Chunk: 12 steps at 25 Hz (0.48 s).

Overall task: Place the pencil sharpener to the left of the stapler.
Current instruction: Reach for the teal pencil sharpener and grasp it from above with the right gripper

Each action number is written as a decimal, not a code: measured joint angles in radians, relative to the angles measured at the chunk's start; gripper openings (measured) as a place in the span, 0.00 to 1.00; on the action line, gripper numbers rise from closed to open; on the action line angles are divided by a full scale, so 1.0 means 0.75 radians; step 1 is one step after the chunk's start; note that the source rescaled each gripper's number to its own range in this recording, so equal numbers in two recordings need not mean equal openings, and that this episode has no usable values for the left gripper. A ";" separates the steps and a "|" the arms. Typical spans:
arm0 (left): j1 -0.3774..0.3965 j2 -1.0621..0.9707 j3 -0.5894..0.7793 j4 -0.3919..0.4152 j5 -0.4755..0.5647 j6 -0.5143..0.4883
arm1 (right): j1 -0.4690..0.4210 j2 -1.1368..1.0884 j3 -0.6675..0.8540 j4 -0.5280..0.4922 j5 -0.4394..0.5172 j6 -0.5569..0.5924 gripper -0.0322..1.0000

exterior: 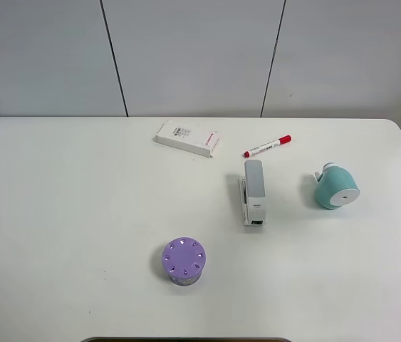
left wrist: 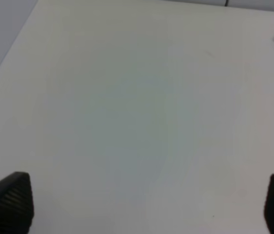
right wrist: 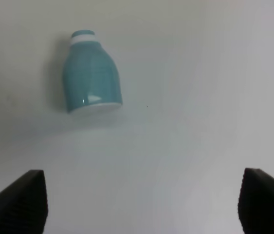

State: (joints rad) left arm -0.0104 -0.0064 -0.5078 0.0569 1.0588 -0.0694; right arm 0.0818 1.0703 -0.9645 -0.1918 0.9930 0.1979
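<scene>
Teal on white: sharpener (exterior: 335,188) resting on the counter (exterior: 79,199), right of the stapler (exterior: 253,192) and well apart from it, knob end pointing far, flat white face toward the near side. Not yet gripped. Spread wide and holding nothing, right fingers (right wrist: 20,202) hanging short of the sharpener, bare counter between. Likewise wide and empty, left fingers (left wrist: 8,202) over a bare stretch on the left.

Target ground left of the stapler open, flanked by box (exterior: 187,138) on the far side and purple cylinder (exterior: 184,261) on the near side; marker (exterior: 267,146) just beyond the stapler's far end.

Likely trouble ahead: rounded, glossy body apt to roll or squirt out of a pinch taken off-centre. Carry path running straight over the stapler, so too low a pass liable to knock it and shift the very landmark. Set down on its curve, prone to rolling on toward the cylinder.
</scene>
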 joint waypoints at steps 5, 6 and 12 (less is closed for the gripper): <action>0.000 0.000 0.000 0.000 0.000 0.000 | 0.000 0.243 -0.128 0.000 -0.014 -0.007 0.79; 0.000 0.000 0.000 0.000 0.000 0.000 | 0.000 0.290 -0.154 -0.001 -0.017 -0.020 0.79; 0.000 0.000 0.000 0.000 0.000 0.000 | 0.000 0.518 -0.267 -0.001 -0.020 -0.077 0.79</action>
State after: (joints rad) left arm -0.0104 -0.0064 -0.5078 0.0569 1.0588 -0.0694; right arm 0.0818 1.4588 -1.1649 -0.1927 0.9780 0.1398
